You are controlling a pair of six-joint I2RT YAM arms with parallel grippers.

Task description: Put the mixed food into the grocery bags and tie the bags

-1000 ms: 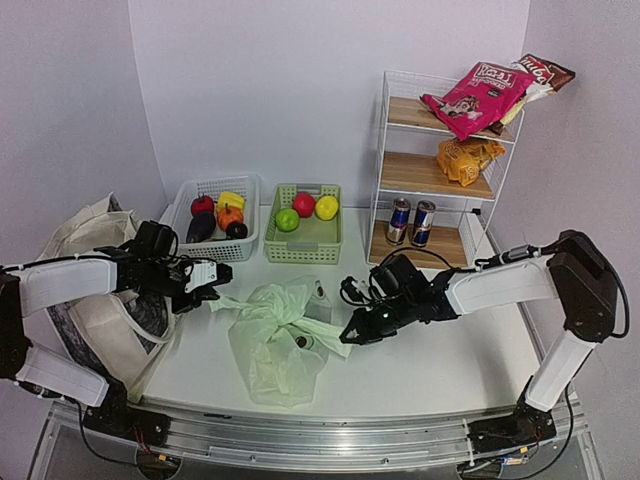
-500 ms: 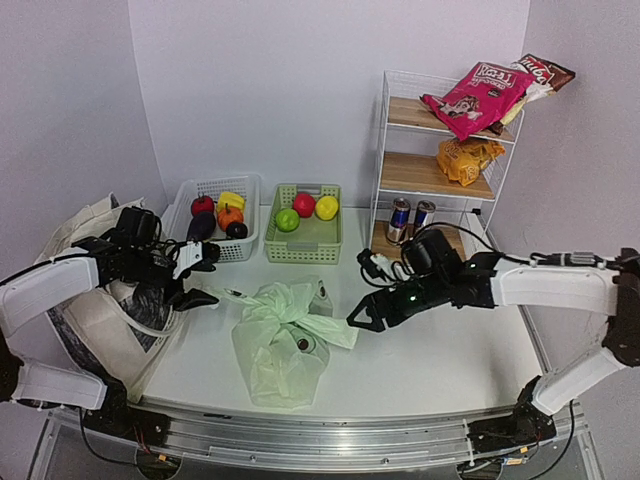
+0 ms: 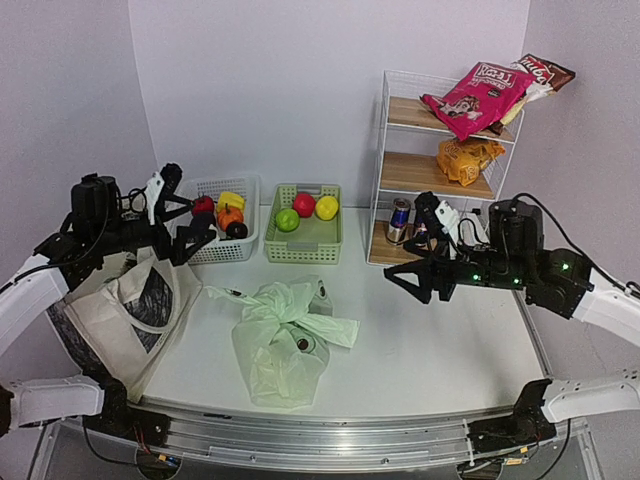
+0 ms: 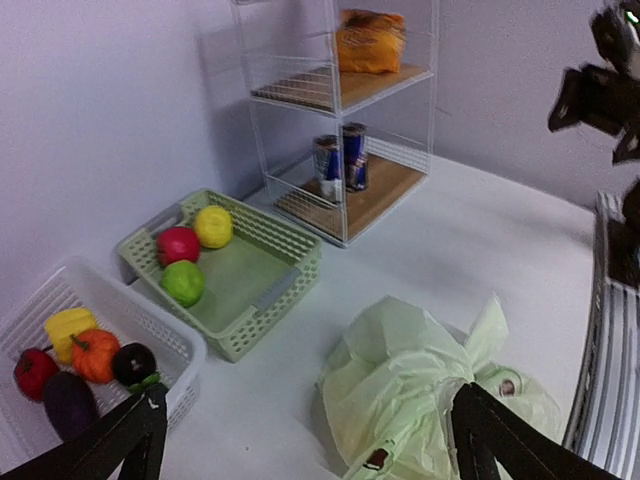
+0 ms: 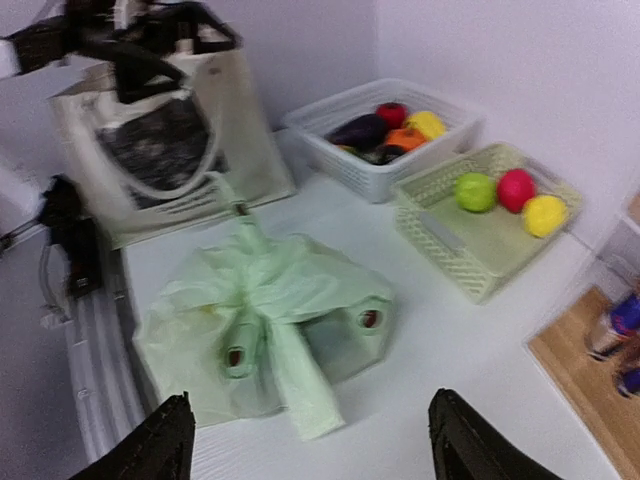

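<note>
1. Pink snack packet (image 3: 475, 95), top shelf of the wire rack (image 3: 385, 140): large white lettering set on a slant, too small to spell out.
2. Brown packet (image 3: 545, 72), right corner of the same shelf: white letters, partly cut off, not legible.
3. Cans (image 4: 340, 163), bottom shelf: blue-and-silver label, no wording resolved.
4. Canvas tote (image 3: 105, 310), left edge of the table (image 3: 450, 350): dark print, unreadable.

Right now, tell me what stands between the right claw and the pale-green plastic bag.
Nothing visible: the open right claw hangs right of the pale-green plastic bag, only bare table between them.
</note>
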